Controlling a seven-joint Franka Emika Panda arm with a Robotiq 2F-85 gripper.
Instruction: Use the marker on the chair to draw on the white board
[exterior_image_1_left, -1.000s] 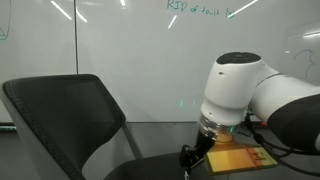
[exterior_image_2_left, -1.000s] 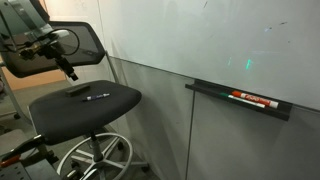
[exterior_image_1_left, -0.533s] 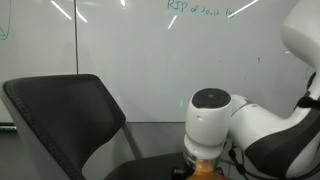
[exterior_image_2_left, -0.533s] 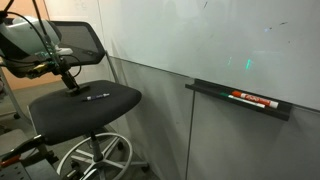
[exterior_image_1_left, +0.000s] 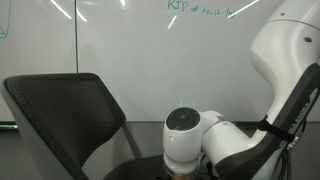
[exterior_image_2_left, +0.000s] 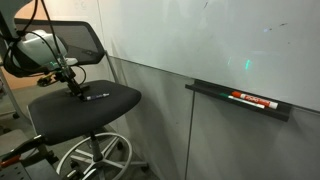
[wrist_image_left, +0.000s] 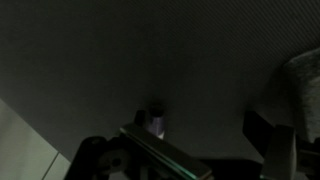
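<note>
Lying just beside jaws, marker (exterior_image_2_left: 98, 97)

Slim marker (exterior_image_2_left: 97, 97) flat on chair (exterior_image_2_left: 68, 109) seat; white board (exterior_image_2_left: 220, 40) behind.

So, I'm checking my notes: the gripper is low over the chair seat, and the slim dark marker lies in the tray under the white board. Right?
Not quite. The gripper is low over the chair seat, but the slim dark marker lies on that seat, close by the gripper, as an exterior view shows. The tray under the white board holds a different, red-marked marker.
</note>
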